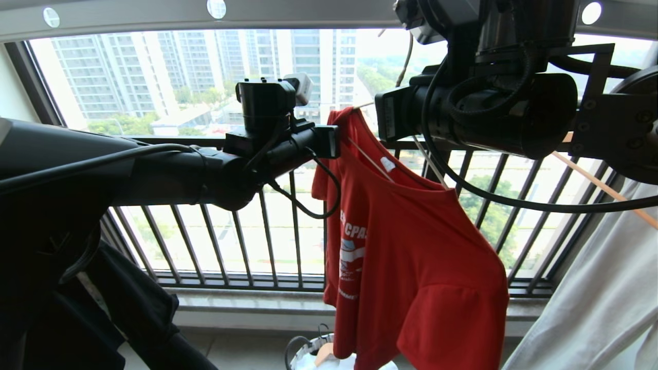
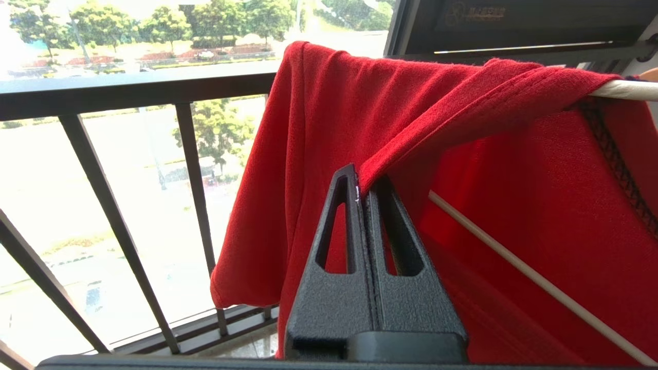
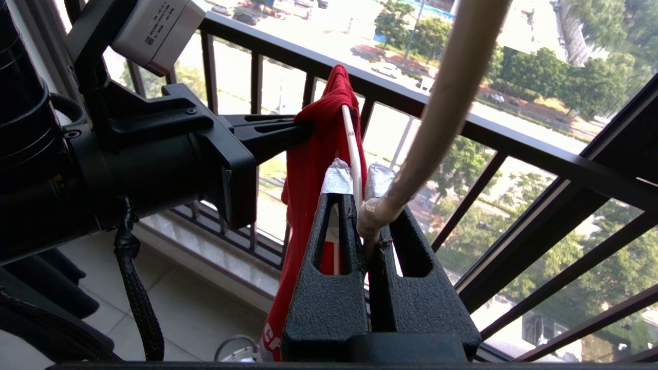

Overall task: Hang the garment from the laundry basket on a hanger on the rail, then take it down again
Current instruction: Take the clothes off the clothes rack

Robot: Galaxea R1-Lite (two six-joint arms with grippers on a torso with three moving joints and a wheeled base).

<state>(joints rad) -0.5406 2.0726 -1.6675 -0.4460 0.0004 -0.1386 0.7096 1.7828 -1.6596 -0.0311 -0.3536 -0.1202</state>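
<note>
1. Behind everything stands a barred window railing (image 1: 267, 241) with tower blocks beyond, and the grey rail (image 1: 128, 18) with its round holes runs along the top of the head view.
2. My left claw (image 2: 366, 191) is pressed together on a fold of the red T-shirt (image 1: 406, 246), at the shoulder edge; in the head view that is just left of the shirt's top, centre frame.
3. My right claw (image 3: 362, 203) pinches the white hanger (image 3: 351, 149) at the base of its long hook, right of centre in the head view, under my bulky right arm.
4. The shirt hangs draped over the hanger, one shoulder bunched at the wire's end, so I judge I am seating or freeing that shoulder.
5. To do it well, I would hold the hanger still with the right claw and draw the cloth along the wire, not across it, so the small end hook does not snag.
6. The laundry basket (image 1: 308, 354) sits at the bottom centre, below the hem.
</note>
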